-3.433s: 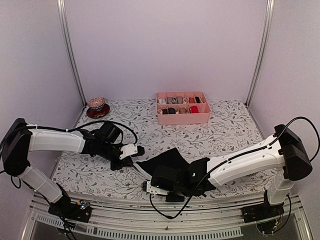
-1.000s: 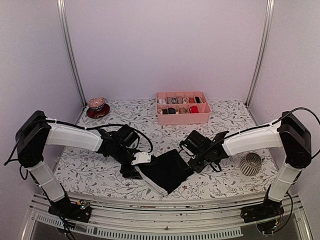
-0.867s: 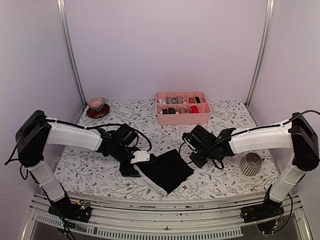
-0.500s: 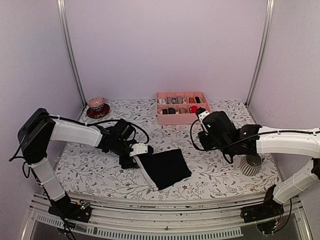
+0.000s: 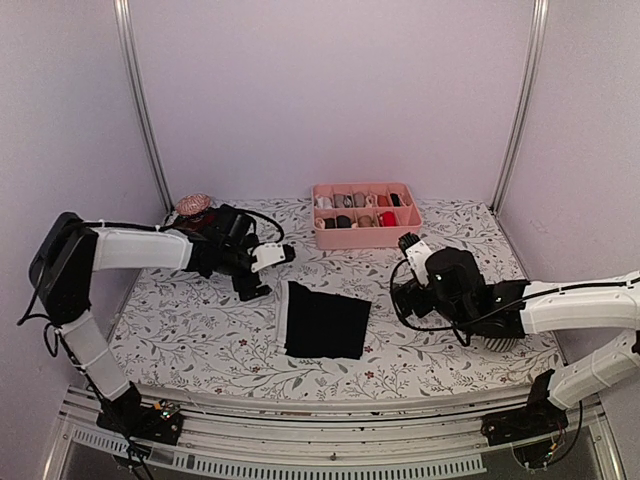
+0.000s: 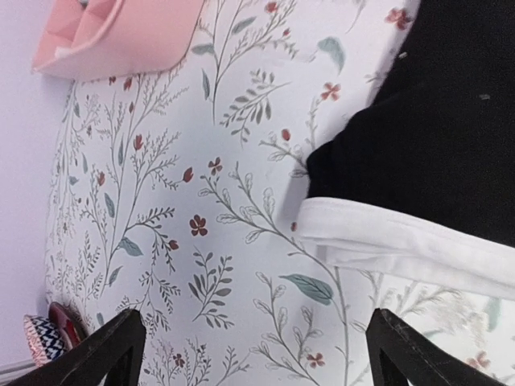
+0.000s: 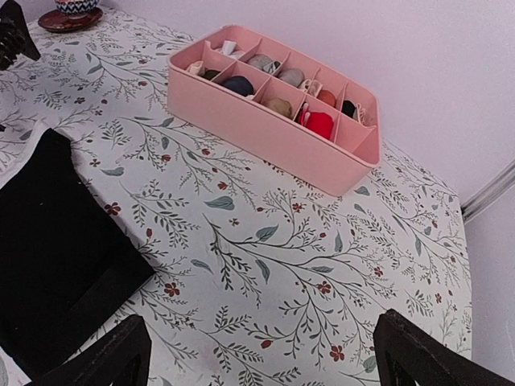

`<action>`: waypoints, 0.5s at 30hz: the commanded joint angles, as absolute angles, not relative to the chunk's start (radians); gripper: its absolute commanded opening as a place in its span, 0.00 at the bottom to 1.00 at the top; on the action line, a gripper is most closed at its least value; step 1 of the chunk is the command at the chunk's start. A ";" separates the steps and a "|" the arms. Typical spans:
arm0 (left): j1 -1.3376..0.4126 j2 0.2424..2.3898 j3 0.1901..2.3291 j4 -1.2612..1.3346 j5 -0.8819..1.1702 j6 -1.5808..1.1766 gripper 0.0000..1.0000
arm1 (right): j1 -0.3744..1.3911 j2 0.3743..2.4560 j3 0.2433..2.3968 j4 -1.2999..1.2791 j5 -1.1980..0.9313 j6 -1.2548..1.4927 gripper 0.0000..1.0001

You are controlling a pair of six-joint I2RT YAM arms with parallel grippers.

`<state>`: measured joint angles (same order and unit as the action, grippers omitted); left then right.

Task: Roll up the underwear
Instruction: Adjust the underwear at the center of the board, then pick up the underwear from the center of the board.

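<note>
Underwear (image 5: 325, 322) is down flat on the floral surface (image 5: 450, 378): a black folded rectangle, lying on the near side of the pink tray (image 5: 365, 238) and a touch to its left. A pale waistband (image 5: 283, 320) runs along the cloth's left edge in the top view. Nothing is touching it!

Left gripper (image 5: 262, 272) hovers left of the tray and in front of it, just beside the waistband corner, jaws spread wide and holding nothing. Its wrist view shows the waistband (image 6: 402, 245) and black cloth (image 6: 434, 121) lying clear of both fingertips.

Right gripper (image 5: 405, 270) sits in front of the tray's right end, near the cloth's far right corner but apart from it, also gaping and empty. Its wrist camera looks over the underwear (image 7: 48, 241) towards the tray (image 7: 265, 129), where small rolled bundles fill the compartments, a red one (image 7: 319, 122) among them.

Far left of the tray, at the back corner, stands a small red dish (image 5: 195, 222) with something patterned on it.
</note>
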<state>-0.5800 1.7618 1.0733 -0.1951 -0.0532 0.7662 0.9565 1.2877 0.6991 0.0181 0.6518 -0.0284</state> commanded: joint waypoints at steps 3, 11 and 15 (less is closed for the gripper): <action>-0.632 1.447 0.868 -0.231 0.199 0.827 0.98 | 0.985 1.225 0.637 0.190 0.508 -0.141 0.99; -0.911 1.309 0.601 -0.122 0.015 0.867 0.98 | 1.006 1.156 0.562 0.252 0.593 -0.175 0.99; -0.964 1.317 0.540 -0.032 -0.085 0.873 0.93 | 1.006 1.172 0.556 0.266 0.588 -0.165 0.99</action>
